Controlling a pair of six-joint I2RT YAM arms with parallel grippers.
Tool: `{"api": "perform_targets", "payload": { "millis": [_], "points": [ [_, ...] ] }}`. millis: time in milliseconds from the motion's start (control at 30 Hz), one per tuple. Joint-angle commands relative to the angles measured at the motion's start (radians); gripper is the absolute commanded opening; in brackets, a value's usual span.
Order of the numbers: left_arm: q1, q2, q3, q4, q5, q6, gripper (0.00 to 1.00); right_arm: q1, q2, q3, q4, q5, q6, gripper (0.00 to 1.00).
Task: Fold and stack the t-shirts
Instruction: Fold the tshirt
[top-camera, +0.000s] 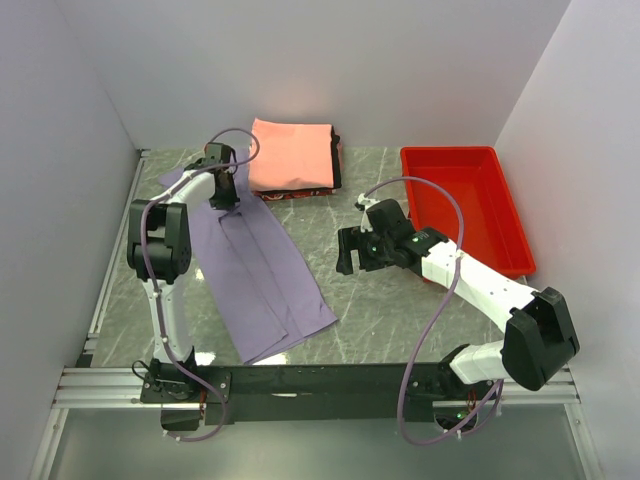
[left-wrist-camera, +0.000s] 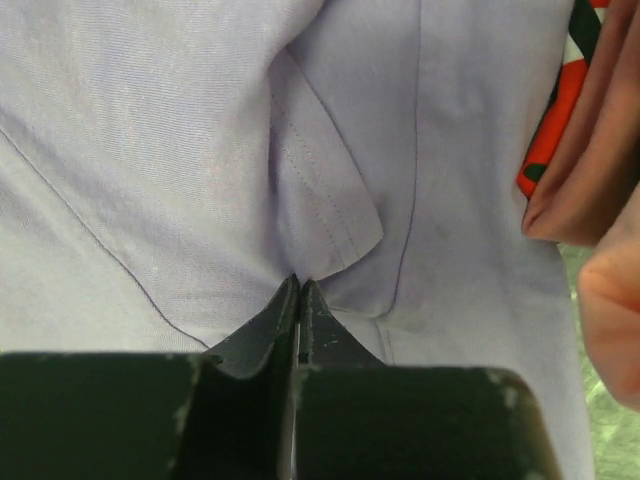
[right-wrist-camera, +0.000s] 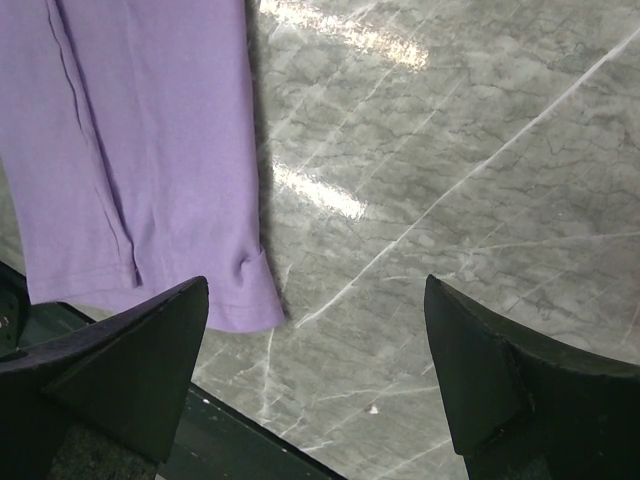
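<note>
The purple t-shirt, stretched along the left half of the surface, looks light and limp to us, best pinched at an edge, as our left gripper does, clamped on its far end, while our right gripper hangs wide and empty.

Left arm and right arm: white links, black joints, lavender cables. Left gripper, right gripper: black wedge fingers.

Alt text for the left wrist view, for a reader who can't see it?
The left gripper, shut, pinches a fold of the lavender shirt that fills the view. At the right edge, a salmon shirt lies over red patterned cloth.
</note>
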Motion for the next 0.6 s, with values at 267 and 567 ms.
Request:
{"api": "perform_targets", "payload": {
  "millis": [267,567],
  "points": [
    [-0.009,-0.077,0.027,-0.015,0.032,-0.004,0.65,-0.009,0.007,-0.009,0.025,-0.005,-0.018,0.94],
    [-0.047,-0.405,-0.157,0.078,0.125,-0.108,0.99,-0.007,-0.023,-0.014,0.028,-0.025,0.004,0.95]
  ]
}}
